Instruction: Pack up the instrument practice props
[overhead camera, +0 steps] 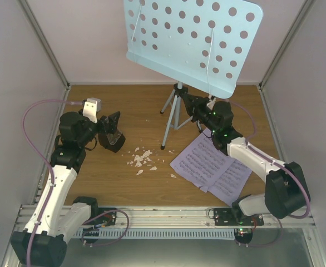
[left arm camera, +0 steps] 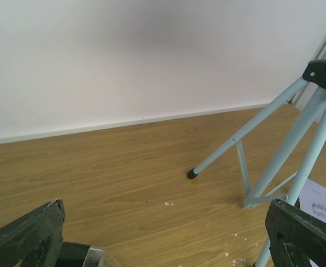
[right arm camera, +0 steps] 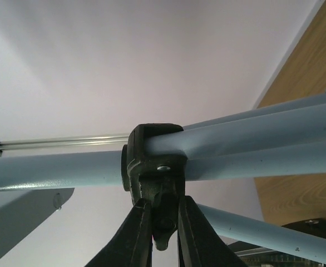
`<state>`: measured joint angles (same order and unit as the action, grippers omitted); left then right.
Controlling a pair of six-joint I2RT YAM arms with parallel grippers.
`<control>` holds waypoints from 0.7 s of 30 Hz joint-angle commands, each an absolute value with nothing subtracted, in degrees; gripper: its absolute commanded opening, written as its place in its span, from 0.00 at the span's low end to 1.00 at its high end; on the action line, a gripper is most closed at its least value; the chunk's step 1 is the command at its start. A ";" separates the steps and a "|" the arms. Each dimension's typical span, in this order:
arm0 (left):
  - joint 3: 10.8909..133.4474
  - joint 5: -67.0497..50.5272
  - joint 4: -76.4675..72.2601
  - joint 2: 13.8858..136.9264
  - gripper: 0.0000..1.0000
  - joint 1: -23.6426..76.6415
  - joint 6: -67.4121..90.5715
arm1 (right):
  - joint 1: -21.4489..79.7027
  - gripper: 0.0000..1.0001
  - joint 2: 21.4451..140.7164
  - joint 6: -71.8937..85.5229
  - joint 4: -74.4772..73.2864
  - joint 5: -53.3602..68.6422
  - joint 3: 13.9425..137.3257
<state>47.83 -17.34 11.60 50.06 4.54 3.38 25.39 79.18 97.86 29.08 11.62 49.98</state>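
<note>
Your right gripper [right arm camera: 164,208] jaws clamp the music stand [right arm camera: 235,144] hub; tug sideways and you could topple it. Your left gripper [left arm camera: 163,222] jaws are apart

I can't read a single word, brand or number anywhere. The only print is on the sheet-music pages [overhead camera: 210,167]: rows of staves and notes, with a short heading line at the top that is too small and blurred to make out.
</note>
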 commanded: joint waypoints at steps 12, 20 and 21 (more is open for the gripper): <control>47.29 -17.76 9.66 49.61 0.98 5.40 2.99 | 26.59 0.00 78.39 61.10 17.44 0.65 55.96; 47.29 -17.72 9.66 50.09 0.98 5.49 3.04 | 27.90 0.01 78.81 37.91 17.58 0.62 55.12; 47.29 -17.72 9.70 50.10 0.98 5.59 3.04 | 27.93 0.01 78.88 35.39 17.62 0.81 55.11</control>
<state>47.83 -17.39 11.60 50.09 4.91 3.38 27.51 78.89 50.96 19.75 3.44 54.68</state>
